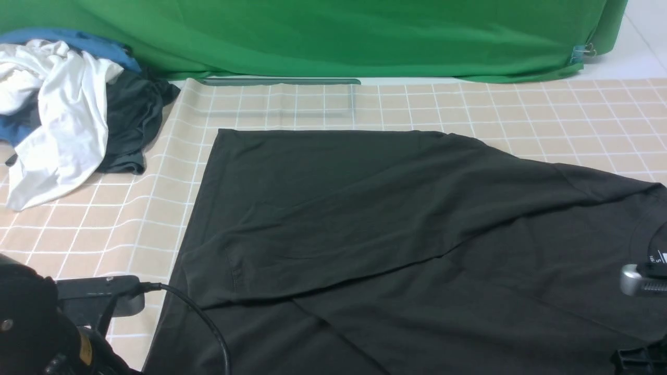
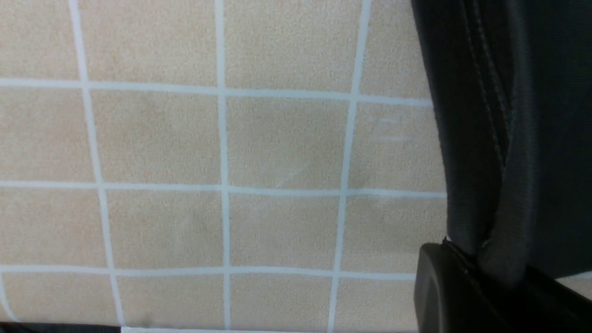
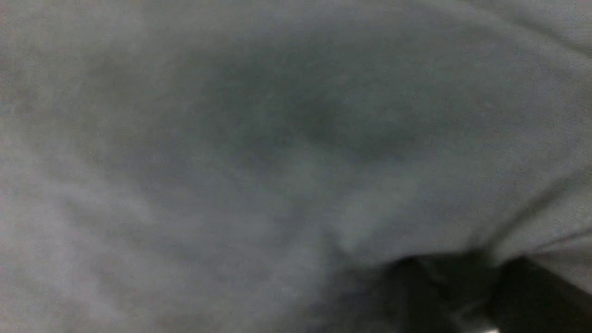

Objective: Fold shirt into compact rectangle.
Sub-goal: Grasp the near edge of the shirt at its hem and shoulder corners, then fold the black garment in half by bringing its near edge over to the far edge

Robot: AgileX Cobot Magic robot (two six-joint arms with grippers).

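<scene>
Your shirt (image 1: 396, 234) lies spread on the counter (image 1: 573, 114), one side folded over and its right part cut off. The left end effector (image 2: 467, 273) is closed, pinching the hem. The right end effector (image 1: 645, 278) is mostly out of frame, and its wrist view is blurred fabric, so you cannot tell its opening.

Checked table (image 1: 521, 114) bears the shirt (image 1: 365, 208) and a clothes pile (image 1: 62, 114).

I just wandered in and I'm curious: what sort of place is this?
Probably a staged test bench, not a home: a green backdrop cloth hangs behind a tile-patterned table cover, a black shirt lies spread out, and a pile of clothes sits in the far corner.
</scene>
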